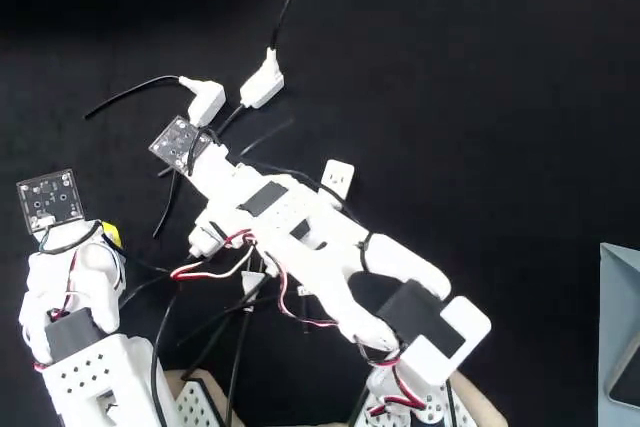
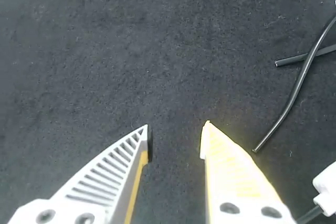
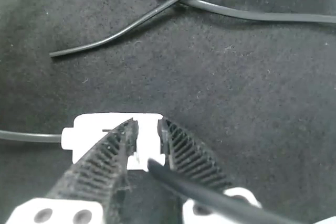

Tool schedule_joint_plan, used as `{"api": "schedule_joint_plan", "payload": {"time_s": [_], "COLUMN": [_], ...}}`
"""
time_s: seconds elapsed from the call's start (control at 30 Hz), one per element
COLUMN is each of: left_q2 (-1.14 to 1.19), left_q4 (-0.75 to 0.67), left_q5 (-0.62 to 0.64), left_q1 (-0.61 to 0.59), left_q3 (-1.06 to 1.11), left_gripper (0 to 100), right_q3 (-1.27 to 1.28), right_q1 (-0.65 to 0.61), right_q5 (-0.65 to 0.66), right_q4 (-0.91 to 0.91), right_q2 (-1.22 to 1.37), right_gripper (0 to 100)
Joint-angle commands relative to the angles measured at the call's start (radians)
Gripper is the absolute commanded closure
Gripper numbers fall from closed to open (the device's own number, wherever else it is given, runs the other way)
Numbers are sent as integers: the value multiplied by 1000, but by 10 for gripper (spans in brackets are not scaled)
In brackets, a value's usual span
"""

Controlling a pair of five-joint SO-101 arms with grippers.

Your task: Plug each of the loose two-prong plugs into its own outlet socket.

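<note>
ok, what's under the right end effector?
A white outlet socket lies on the black cloth beneath the right end effector, its black cable leaving one end. The fingers cover part of it, so any contact cannot be seen.

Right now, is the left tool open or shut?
Open: the left tool shows a clear gap between its fingers, black cloth visible through it.

Two arms are standing at the frame's bottom: left arm (image 1: pixel 70 287), right arm (image 1: pixel 300 237). Two white plugs are lying at upper left: plug (image 1: pixel 205 101), plug (image 1: pixel 262 82). One socket (image 1: pixel 338 179) is sitting near centre. Cables (image 1: pixel 130 95) are tangling beyond counting.
</note>
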Motion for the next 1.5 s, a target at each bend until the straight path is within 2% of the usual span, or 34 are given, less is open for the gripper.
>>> {"api": "schedule_joint_plan", "payload": {"time_s": [0.0,0.4,0.57,0.67,0.9,1.03,1.1,1.17,1.23,1.33,1.47], "left_q2": [-12,-11,-6,-6,-3,-11,-3,-2,-2,0,0], "left_q4": [3,3,3,3,9,51,66,112,169,250,322], "left_q5": [9,8,5,3,3,3,3,3,2,2,0], "left_q1": [-5,-5,-5,-7,-7,2,25,68,133,208,243], "left_q3": [-5,-4,-4,-4,-4,-16,-41,-73,-122,-202,-291], "left_gripper": [830,826,825,825,822,754,736,736,736,736,737], "right_q3": [-27,-30,-81,-107,-88,-51,-18,27,93,208,326], "right_q1": [17,15,15,15,-43,-41,-20,5,57,167,325], "right_q5": [-6,2,-6,-6,-6,-6,-6,-6,-6,-6,-9], "right_q4": [6,31,229,350,520,637,706,749,752,750,730], "right_q2": [47,4,-134,-234,-463,-596,-665,-743,-822,-932,-1041], "right_gripper": [987,975,793,742,743,745,783,876,986,966,986]}}
